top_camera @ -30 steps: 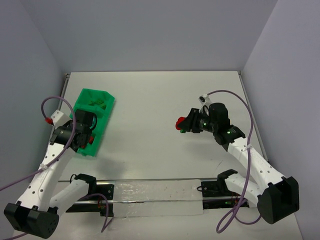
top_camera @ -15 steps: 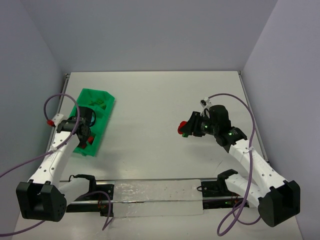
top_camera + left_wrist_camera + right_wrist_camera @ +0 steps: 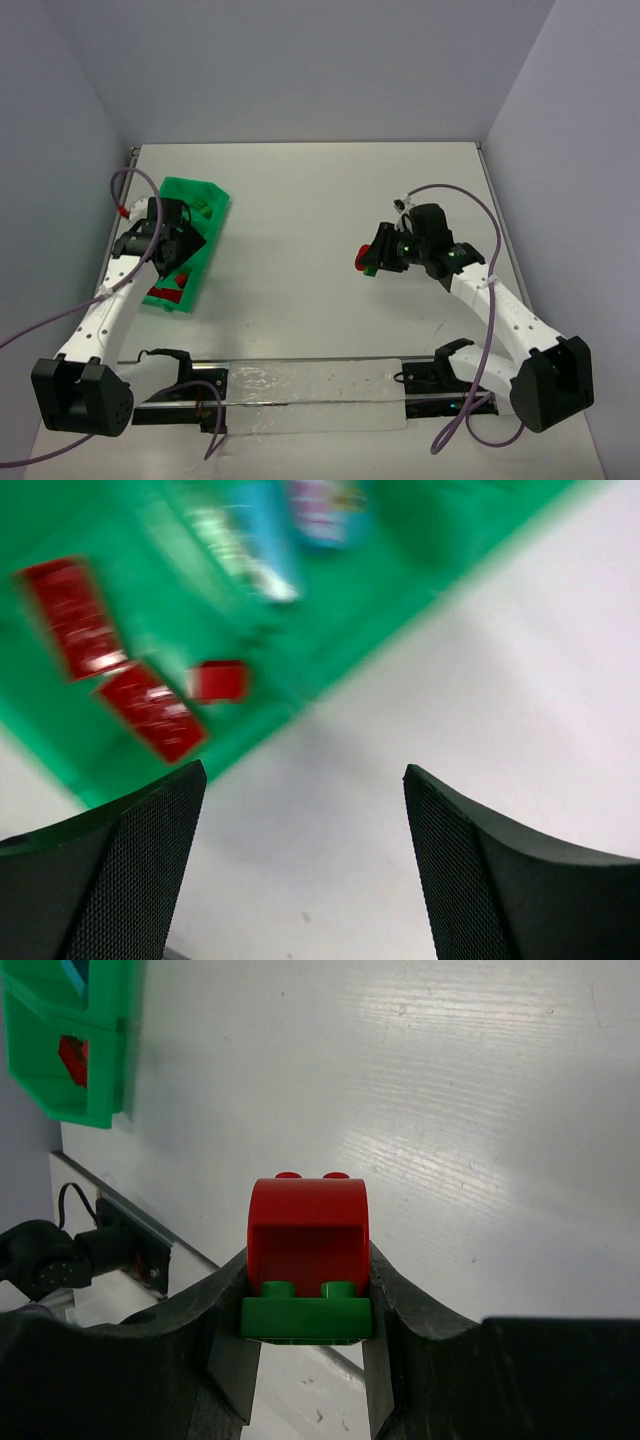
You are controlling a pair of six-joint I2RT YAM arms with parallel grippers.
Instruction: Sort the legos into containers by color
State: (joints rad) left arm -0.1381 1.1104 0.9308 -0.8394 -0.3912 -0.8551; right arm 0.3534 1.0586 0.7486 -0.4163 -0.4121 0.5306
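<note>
The containers are one bright green tray (image 3: 186, 183) at the left of the table. Red legos (image 3: 172, 288) lie in its near compartment. In the blurred left wrist view those red legos (image 3: 150, 710) sit left of teal and blue ones (image 3: 262, 542). My left gripper (image 3: 184, 250) hovers over the tray's right edge, open (image 3: 305, 865) with nothing between its fingers. At centre right, my right gripper (image 3: 368, 258) is shut on a red lego (image 3: 306, 1225) stacked on a flat green lego (image 3: 305, 1318), held above the table.
A metal rail with a clear strip (image 3: 300, 385) runs along the near edge between the arm bases. In the right wrist view the tray (image 3: 60, 1100) shows at top left, far from that gripper. Walls close in the table on three sides.
My left gripper has opened and moved from the tray's near end toward its middle; more red shows in the near compartment. The right gripper has held its stacked legos almost still.
</note>
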